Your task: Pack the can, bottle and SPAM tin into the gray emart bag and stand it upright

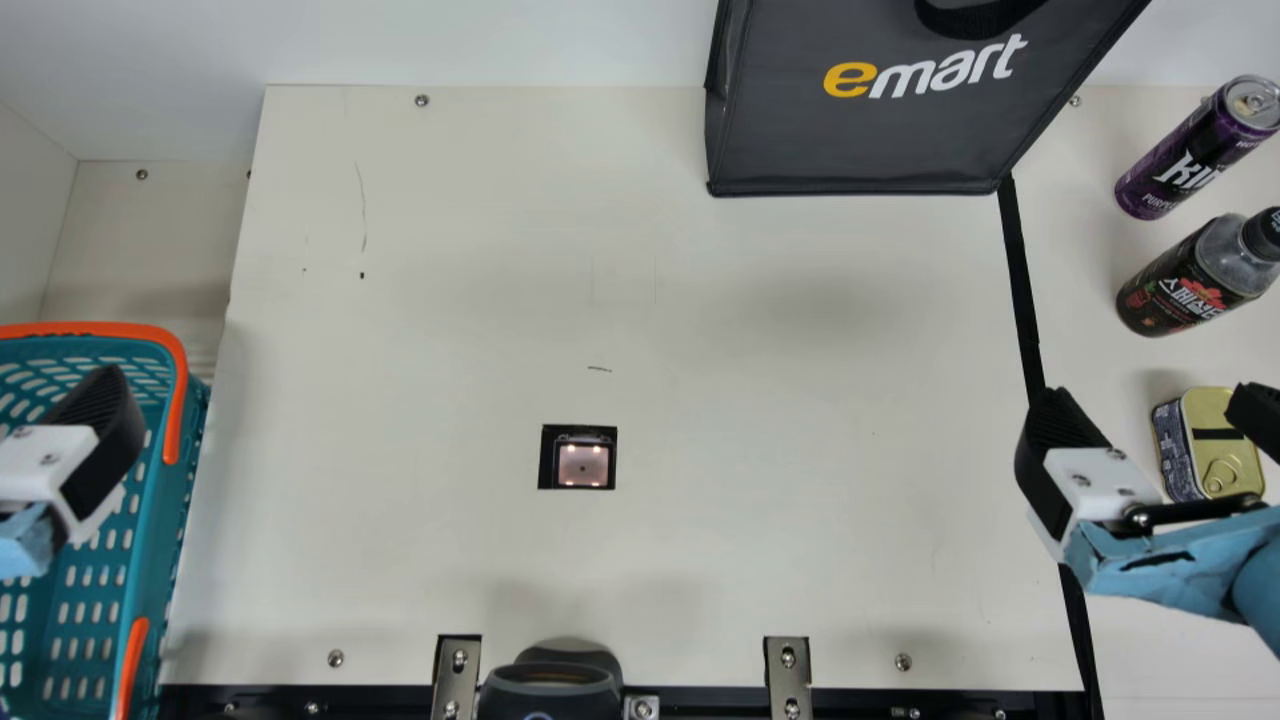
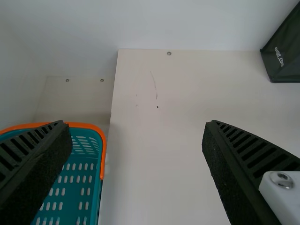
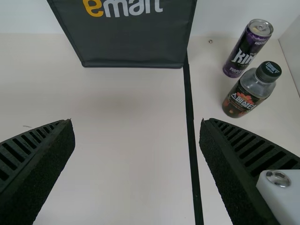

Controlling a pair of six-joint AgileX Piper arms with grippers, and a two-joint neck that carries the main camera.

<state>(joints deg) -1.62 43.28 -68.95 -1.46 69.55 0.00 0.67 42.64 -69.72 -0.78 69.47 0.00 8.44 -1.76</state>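
In the main view my left gripper (image 1: pixel 95 440) is at the left edge over the basket; in the left wrist view my left gripper (image 2: pixel 136 125) is open and holds nothing. At the right of the main view, my right gripper (image 1: pixel 1148 400) stands open, the SPAM tin (image 1: pixel 1226 435) on the table seen between its fingers, ring-pull lid up. The right wrist view has my right gripper (image 3: pixel 137 123) with its fingers wide apart. Upright at the back is the gray emart bag (image 1: pixel 860 130), handle on top. The purple can (image 1: pixel 1185 165) and dark-capped bottle (image 1: pixel 1190 280) stand right of the black strip.
A teal basket (image 1: pixel 145 540) with orange handles sits at the left edge. The cream table (image 1: pixel 450 330) spreads between the arms, with a small dark square insert (image 1: pixel 548 460) near its middle. Metal brackets (image 1: pixel 788 672) and a dark rounded device (image 1: pixel 550 690) line the front edge.
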